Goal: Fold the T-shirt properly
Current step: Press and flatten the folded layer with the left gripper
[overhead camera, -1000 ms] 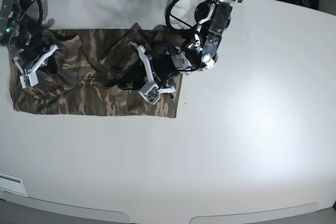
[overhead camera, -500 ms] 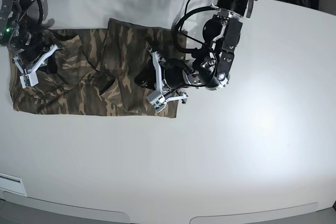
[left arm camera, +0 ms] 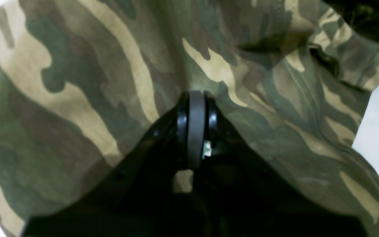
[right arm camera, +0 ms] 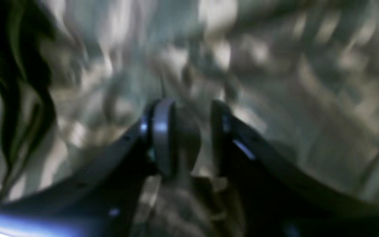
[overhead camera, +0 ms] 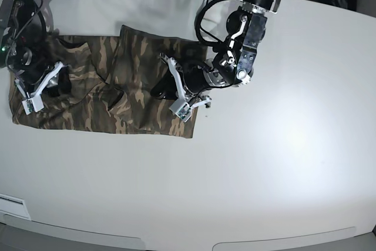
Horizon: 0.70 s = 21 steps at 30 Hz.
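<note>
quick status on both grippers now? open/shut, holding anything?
Left gripper: shut on the T-shirt, cloth pinched between the pads.
Right gripper: open, jaws apart over the shirt; view blurred, no grip visible.

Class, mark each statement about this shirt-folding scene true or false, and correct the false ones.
1. The T-shirt is camouflage patterned. True.
2. The left gripper is shut, with shirt cloth bunched at its tips. True.
3. The shirt hangs over the table's front edge. False: it lies wholly on the table, toward the back.
4. The right gripper is over bare table, clear of the shirt. False: it is at the shirt's end, over the cloth.
5. The shirt is already a neat small square. False: it is a long, wrinkled band with loose folds.
</note>
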Each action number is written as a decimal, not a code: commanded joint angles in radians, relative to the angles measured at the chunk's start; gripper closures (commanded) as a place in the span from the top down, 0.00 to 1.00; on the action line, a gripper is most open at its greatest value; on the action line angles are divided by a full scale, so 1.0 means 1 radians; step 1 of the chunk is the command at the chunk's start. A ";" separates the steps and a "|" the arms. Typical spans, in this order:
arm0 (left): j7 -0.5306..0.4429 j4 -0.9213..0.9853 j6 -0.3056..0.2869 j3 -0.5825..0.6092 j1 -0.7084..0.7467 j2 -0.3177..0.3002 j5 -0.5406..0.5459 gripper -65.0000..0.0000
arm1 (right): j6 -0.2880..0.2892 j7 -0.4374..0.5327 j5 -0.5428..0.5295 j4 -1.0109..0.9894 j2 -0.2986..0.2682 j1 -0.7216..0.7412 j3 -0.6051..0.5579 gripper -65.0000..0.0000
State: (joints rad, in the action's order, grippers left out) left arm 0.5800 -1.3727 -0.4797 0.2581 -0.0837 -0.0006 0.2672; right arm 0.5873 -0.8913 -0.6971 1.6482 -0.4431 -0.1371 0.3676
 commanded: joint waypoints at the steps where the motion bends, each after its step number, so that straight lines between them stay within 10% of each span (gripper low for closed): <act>1: 0.124 0.037 0.075 -0.003 0.006 -0.030 -0.115 0.00 | -0.001 0.014 -0.016 0.014 -0.031 0.028 0.013 0.43; 13: 0.128 0.050 0.065 -0.004 0.005 -0.118 -0.068 0.00 | -0.123 0.012 0.147 -0.145 -0.083 0.035 0.193 0.61; 21: 0.131 0.050 0.054 -0.004 0.006 -0.118 -0.067 0.00 | 0.044 -0.002 -0.108 -0.454 -0.111 0.037 0.209 0.61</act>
State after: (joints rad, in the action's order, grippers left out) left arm 0.5434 -1.3510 -0.4839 0.2596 -0.0971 -0.0895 0.3492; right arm 0.6331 -0.8532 -0.8261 1.1889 -0.5407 -0.1013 0.5785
